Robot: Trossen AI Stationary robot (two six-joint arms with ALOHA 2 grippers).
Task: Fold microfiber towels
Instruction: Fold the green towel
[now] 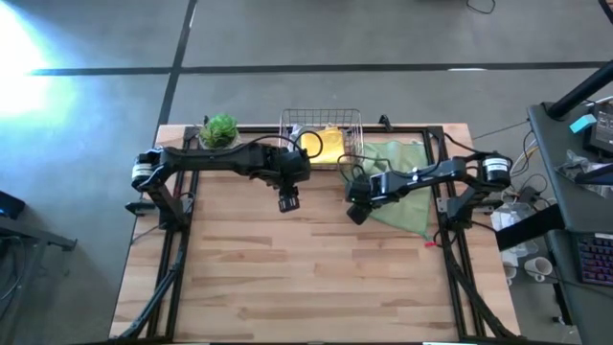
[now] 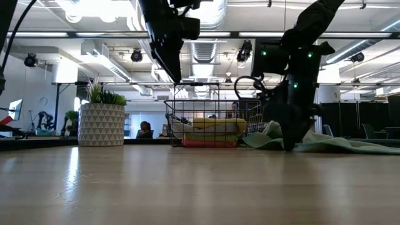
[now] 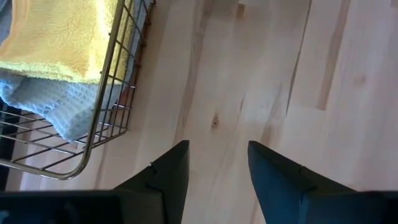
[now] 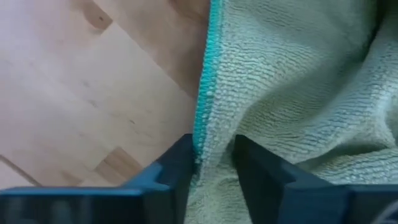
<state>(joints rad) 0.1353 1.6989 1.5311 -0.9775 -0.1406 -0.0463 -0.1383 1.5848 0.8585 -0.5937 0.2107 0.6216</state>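
Wooden table (image 1: 306,278): right gripper (image 4: 211,158) is closing on the sage towel (image 4: 298,87) narrowly at its teal hem (thin bite, could slip); left gripper (image 3: 217,165) hangs open at centre

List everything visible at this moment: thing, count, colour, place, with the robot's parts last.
Sage green towel: one, pale green, spread on the table's right side beside the basket.
Yellow towel: one, yellow, top of the pile in the basket.
Grey towel: one, pale grey, under the yellow one.
Pink towel: one, at the pile's bottom.
Wire basket: one, copper, back centre.
Potted plant: one, green, back left.
Table: one, light wood.
Left gripper: open, above bare wood.
Right gripper: jaws straddling the sage towel's edge.
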